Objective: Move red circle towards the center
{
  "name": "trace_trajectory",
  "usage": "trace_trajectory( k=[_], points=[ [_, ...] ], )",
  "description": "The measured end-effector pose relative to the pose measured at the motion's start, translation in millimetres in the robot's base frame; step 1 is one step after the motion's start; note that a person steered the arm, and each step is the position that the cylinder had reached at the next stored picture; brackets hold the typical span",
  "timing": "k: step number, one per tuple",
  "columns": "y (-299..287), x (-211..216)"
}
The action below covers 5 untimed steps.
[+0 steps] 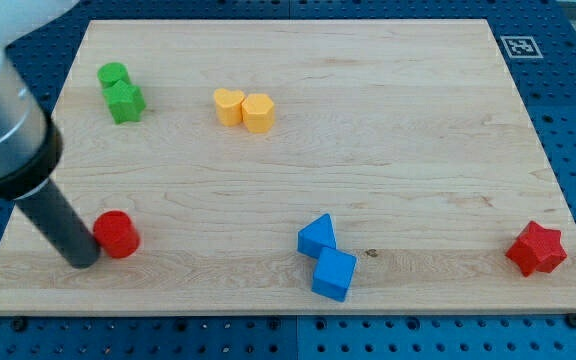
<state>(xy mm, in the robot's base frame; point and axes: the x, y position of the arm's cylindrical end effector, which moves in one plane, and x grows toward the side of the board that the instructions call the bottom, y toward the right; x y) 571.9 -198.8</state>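
Observation:
The red circle (117,234) lies near the board's bottom left corner. My tip (81,258) rests on the board just to the left of the red circle, touching or almost touching its left side. The dark rod rises from there towards the view's top left. A red star (536,249) lies at the bottom right of the board.
A green circle (113,74) and a green star (126,101) touch each other at the top left. A yellow heart (228,106) and a yellow hexagon (258,113) sit side by side at top centre. Two blue blocks (317,237) (333,274) touch at bottom centre. The wooden board (368,150) ends just below them.

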Motion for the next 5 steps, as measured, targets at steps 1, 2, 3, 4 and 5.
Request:
trace_trajectory(
  k=[1,2,3,4,5],
  points=[
    [29,-7],
    [55,-21],
    [56,-49],
    [56,-74],
    [69,-81]
  ],
)
